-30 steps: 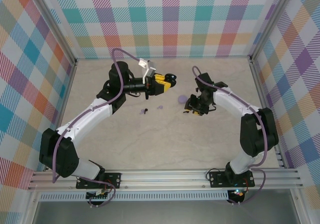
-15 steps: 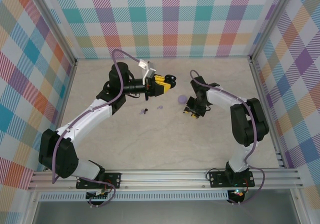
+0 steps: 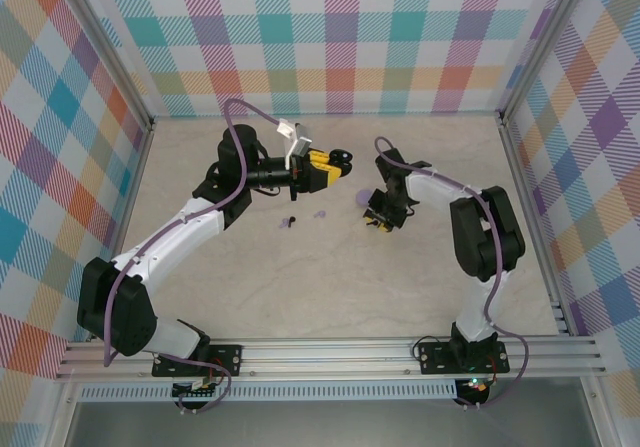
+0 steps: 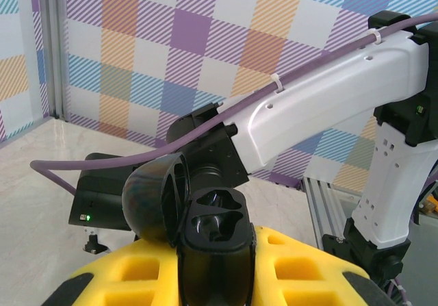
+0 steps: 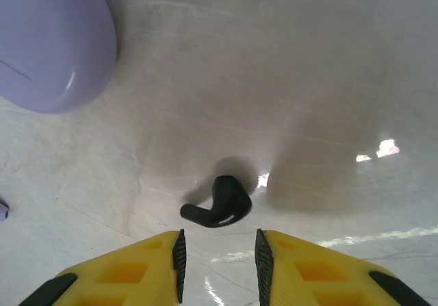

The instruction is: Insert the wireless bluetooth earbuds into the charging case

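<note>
My left claw is clamped on the one black charging case, its lid open over two empty sockets. My right claw stands slightly apart and grips nothing, low over the worktop. One black earbud lies just beyond its tips, and the one lilac case sits near. Between my arms lie a second black earbud and two lilac earbuds.

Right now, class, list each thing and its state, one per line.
Black case: lid open, both hollows empty, clamped in left fingers.
Black earbud: lying loose on table, just beyond open right fingers.
Lilac case: shut, on table.
</note>
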